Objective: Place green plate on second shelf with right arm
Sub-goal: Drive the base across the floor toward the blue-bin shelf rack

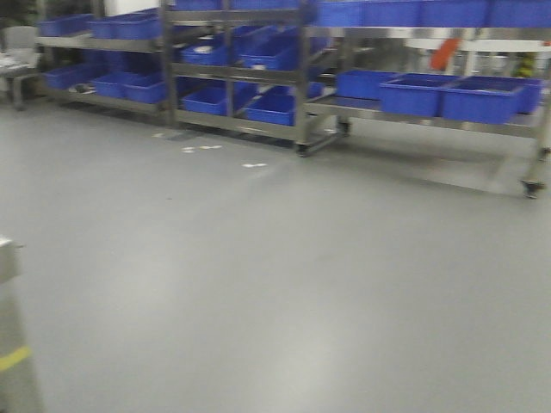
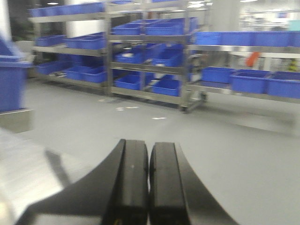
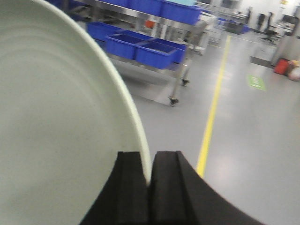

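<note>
Green plate (image 3: pixel 61 117) sits pinched by its rim in the right gripper (image 3: pixel 150 183), fanning up and left of the grip; held so near the edge, it could pivot or slip on any jolt, while the left gripper (image 2: pixel 149 187) is closed on nothing.
</note>
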`<state>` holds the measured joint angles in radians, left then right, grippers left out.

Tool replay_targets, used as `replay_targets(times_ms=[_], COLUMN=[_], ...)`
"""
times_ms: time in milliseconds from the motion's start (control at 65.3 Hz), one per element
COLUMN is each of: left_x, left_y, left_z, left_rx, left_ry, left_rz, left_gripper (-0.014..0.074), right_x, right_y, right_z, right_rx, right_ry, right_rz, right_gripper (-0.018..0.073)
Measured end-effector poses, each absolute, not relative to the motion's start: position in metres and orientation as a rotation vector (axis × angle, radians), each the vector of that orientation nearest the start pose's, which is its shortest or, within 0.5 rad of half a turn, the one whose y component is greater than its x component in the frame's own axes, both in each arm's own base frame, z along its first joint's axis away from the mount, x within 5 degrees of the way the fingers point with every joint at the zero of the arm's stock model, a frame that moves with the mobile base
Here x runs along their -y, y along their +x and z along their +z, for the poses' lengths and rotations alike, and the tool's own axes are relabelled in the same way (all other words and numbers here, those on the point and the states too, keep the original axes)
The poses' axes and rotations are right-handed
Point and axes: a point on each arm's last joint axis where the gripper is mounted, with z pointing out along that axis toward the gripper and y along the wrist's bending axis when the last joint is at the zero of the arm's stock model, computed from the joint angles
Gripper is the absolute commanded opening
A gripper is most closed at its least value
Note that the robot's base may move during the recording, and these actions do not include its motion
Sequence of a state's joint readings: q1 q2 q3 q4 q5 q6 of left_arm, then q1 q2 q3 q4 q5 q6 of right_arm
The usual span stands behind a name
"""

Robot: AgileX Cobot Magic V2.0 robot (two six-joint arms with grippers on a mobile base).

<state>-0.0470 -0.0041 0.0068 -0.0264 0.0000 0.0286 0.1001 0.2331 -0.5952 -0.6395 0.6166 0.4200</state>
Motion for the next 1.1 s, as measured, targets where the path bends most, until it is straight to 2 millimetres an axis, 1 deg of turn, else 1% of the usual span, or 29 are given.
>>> replay_targets(times_ms=[1103], left_x=[0.0026], left_y=[0.0561], left_z=[0.2111], left_rx=[-1.486], left_ry=[0.037], left_rz=[-0.036], left_gripper=[0.013], right_x=[0.0278], right_y=[0.0386], right_z=[0.3487], right_rx=[-1.641], right_ry=[0.085], right_rz=[-0.31], right_gripper=[0.0055])
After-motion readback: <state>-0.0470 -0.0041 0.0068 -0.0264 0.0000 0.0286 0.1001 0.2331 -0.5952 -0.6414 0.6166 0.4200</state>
